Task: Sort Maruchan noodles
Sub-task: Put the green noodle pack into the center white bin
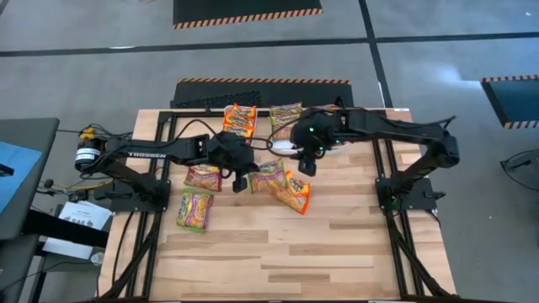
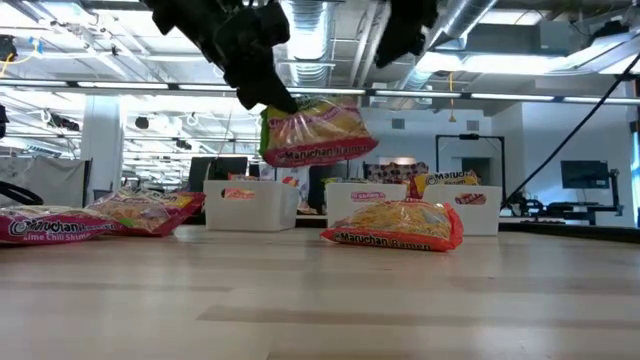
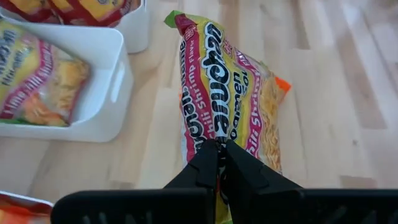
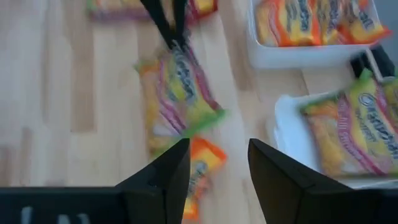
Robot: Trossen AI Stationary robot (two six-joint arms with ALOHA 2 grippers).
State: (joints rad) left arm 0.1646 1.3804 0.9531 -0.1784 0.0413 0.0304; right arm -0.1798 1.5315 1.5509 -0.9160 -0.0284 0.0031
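My left gripper (image 3: pixel 219 162) is shut on a pink-and-green Maruchan packet (image 2: pixel 315 130), which hangs above the middle of the table. An orange packet (image 2: pixel 395 225) lies flat on the wood just below and to the right of it. Two more packets (image 1: pixel 202 177) (image 1: pixel 194 209) lie flat at the table's left. My right gripper (image 4: pixel 217 168) hovers open over the held packet and the orange one, with nothing between its fingers. My left gripper pinches the packet's end seam (image 3: pixel 217 144) between its two shut fingers. The fingers slant down from the table's left and lie in line with the packet's length. The packet is lifted clear of the table and juts out past the fingertips, tilted.
Three white bins stand along the far edge. One (image 1: pixel 239 120) holds orange packets, one (image 1: pixel 285 118) holds a pink-and-green packet, and the third (image 2: pixel 465 205) lies under my right arm. The near half of the table (image 1: pixel 278 261) is bare wood.
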